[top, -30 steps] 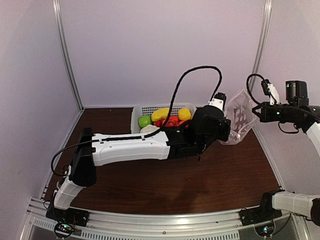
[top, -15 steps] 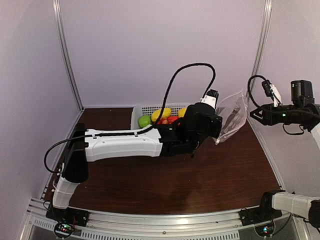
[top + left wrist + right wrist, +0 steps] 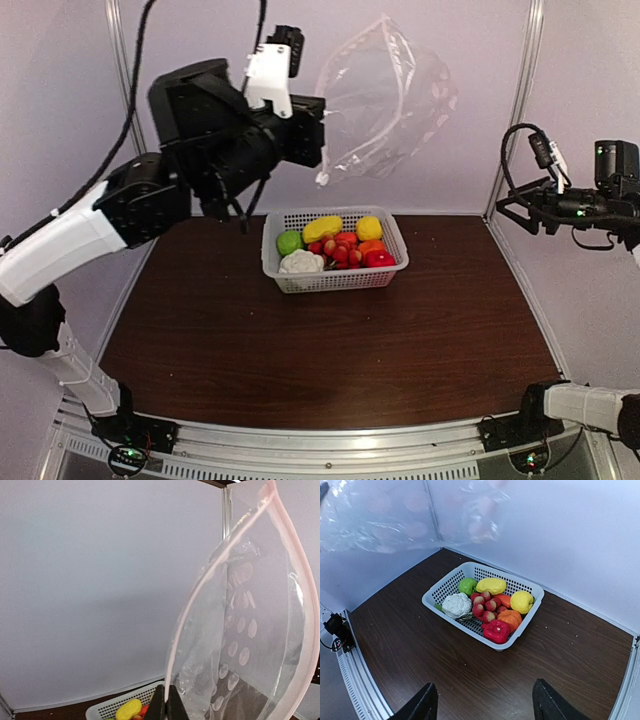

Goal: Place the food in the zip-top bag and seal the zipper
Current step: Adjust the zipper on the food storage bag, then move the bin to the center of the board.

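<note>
Now, our left end effector (image 3: 166, 702) pinches one side of the zip-top bag's mouth, right end effector (image 3: 484, 704) gaping empty, so we risk it slipping loose.

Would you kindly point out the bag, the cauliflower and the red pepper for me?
bag (image 3: 385, 100): top external view, middle of its clear panel.
cauliflower (image 3: 456, 605): right wrist view, top of the white head.
red pepper (image 3: 496, 631): right wrist view, its upper face.
</note>
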Robot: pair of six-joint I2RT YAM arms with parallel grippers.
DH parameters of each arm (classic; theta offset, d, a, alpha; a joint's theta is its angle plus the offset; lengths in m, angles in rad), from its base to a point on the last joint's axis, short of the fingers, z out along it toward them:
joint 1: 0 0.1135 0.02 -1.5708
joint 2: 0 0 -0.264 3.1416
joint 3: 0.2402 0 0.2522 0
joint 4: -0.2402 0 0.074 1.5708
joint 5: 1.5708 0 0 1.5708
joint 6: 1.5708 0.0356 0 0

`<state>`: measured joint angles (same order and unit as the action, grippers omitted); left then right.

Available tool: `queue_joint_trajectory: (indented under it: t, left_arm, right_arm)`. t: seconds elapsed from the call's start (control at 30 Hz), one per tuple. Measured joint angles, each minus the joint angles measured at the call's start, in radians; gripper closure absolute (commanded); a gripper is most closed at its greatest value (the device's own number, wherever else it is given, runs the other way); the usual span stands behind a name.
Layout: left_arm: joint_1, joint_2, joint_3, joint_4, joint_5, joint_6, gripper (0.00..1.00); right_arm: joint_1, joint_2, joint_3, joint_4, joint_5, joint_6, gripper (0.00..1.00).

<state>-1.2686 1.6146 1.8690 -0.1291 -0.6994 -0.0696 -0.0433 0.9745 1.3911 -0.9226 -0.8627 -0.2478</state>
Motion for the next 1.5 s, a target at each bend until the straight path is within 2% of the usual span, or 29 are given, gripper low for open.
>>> queue_joint_trajectory:
  t: [0.13,0.33,0.47,0.57,0.7,0.8,0.97,1.07,1.13,1.23,1.37,1.5]
  left_arm:
    - [0.003,-0.233,-0.182,-0.016,-0.144,0.077,1.00]
    - [0.040,-0.499,-0.459,-0.118,-0.376,0.135,1.00]
    - [0.080,-0.635,-0.559,-0.170,-0.475,0.138,1.00]
    - [0.117,-0.715,-0.631,-0.219,-0.497,0.092,1.00]
    - [0.183,-0.703,-0.700,-0.341,-0.449,-0.051,1.00]
    - [0.275,-0.625,-0.763,-0.399,-0.335,-0.153,1.00]
    - [0.409,-0.590,-0.917,-0.410,-0.157,-0.203,1.00]
    - [0.479,-0.615,-0.972,-0.377,-0.096,-0.209,1.00]
    - [0.512,-0.625,-0.985,-0.351,-0.067,-0.210,1.00]
    - [0.538,-0.624,-0.988,-0.312,-0.027,-0.209,1.00]
    - [0.543,-0.609,-0.988,-0.281,0.013,-0.209,1.00]
    - [0.543,-0.595,-0.988,-0.261,0.056,-0.209,1.00]
  right_arm:
    - [0.055,0.100,-0.045,0.056,0.037,-0.045,0.37]
    - [0.332,0.372,-0.040,0.093,0.226,-0.196,0.38]
    - [0.460,0.497,-0.019,0.110,0.318,-0.280,0.43]
    - [0.519,0.625,0.044,0.129,0.365,-0.325,0.45]
    - [0.566,0.810,0.154,0.153,0.408,-0.359,0.46]
    - [0.587,0.937,0.249,0.164,0.438,-0.380,0.47]
    - [0.600,1.061,0.351,0.154,0.449,-0.411,0.55]
    - [0.605,1.088,0.370,0.149,0.454,-0.433,0.62]
    - [0.608,1.093,0.370,0.144,0.457,-0.447,0.71]
    - [0.609,1.094,0.370,0.129,0.459,-0.452,0.84]
    - [0.612,1.092,0.369,0.136,0.458,-0.476,0.97]
    - [0.608,1.050,0.314,0.154,0.503,-0.409,1.00]
